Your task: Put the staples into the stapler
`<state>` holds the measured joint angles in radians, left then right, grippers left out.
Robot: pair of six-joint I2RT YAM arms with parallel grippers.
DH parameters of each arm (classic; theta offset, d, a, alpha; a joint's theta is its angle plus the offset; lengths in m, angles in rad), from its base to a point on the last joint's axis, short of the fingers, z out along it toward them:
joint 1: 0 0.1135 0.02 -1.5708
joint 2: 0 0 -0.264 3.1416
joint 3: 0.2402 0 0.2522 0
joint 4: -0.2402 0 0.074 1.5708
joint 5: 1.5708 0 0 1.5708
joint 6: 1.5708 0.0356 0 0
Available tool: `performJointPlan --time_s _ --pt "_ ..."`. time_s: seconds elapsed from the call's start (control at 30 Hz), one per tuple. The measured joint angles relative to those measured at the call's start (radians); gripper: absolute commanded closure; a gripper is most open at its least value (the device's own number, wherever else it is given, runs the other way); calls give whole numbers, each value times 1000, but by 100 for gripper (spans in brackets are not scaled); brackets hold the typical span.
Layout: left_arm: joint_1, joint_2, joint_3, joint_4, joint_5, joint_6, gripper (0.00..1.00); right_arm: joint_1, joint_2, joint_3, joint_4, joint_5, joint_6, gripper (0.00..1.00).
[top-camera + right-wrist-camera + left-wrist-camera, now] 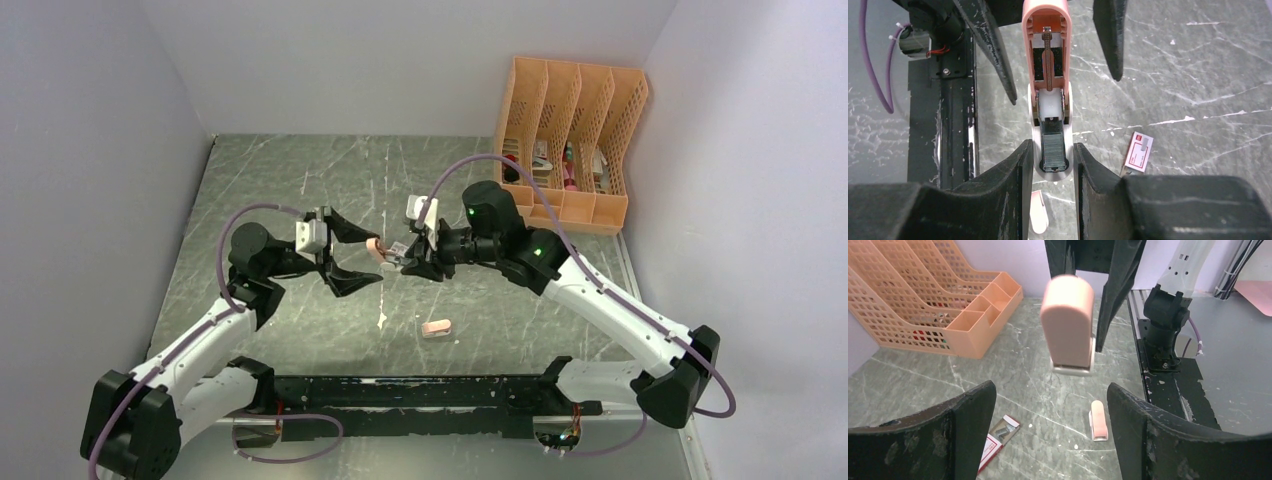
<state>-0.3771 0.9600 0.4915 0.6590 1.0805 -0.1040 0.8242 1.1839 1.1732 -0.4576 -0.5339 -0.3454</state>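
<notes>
Above the marbled table (pixel 300 180), right claw (pixel 1053 155) clamps hinged-open pink stapler (pixel 1046 30); left claw (pixel 1049 390) gapes.

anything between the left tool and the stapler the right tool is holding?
Nothing visible. The left tool is open, with its fingers either side of the stapler lid and not touching it. The right tool grips its base. The spare stapler and staple box lie on the table below.

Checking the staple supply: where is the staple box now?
The staple box lies flat on the table, lower left in the left wrist view, left of the loose stapler; in the right wrist view it sits right of the held stapler.
</notes>
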Motion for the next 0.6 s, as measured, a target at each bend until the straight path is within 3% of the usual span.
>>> performJointPlan --time_s 0.6 --pt "-46 117 24 203 82 -125 27 41 14 11 -34 15 -16 96"
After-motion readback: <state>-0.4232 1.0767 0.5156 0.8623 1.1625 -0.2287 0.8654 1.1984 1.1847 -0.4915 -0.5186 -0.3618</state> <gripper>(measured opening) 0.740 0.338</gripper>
